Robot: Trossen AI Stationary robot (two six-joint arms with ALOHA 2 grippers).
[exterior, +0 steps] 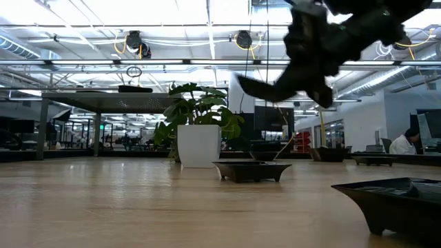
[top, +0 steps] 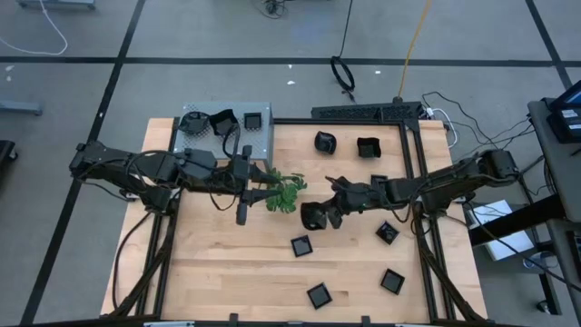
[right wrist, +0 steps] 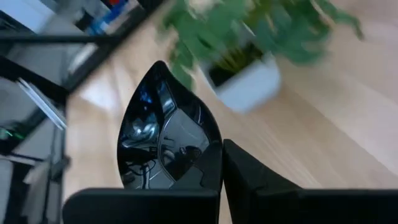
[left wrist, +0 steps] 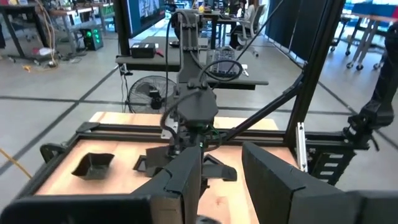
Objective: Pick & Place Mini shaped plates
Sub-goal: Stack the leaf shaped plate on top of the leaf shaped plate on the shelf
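My right gripper (top: 324,216) hangs over the table's middle, shut on a glossy black leaf-shaped mini plate (right wrist: 163,140), seen lifted above the wood in the low view (exterior: 265,86). Other black mini plates lie flat on the table: two near the far edge (top: 325,142) (top: 368,146) and several toward the near right (top: 301,245) (top: 392,281). My left gripper (left wrist: 221,180) is open and holds nothing, beside a green plant in a white pot (top: 286,193). My right gripper pinches the leaf-shaped plate by the rim of its broad end (right wrist: 208,171) between the two fingers. The pointed end (right wrist: 158,65) sticks out ahead of the fingers. The plate is lifted clear of the table and tilted (exterior: 265,86).
A grey perforated metal box (top: 263,141) at the far left corner carries three black dishes (top: 222,121) (top: 253,120). The potted plant (right wrist: 249,74) stands between the two grippers. A black frame rail (top: 413,136) borders the far and right edges. Bare wood lies near left (top: 218,263).
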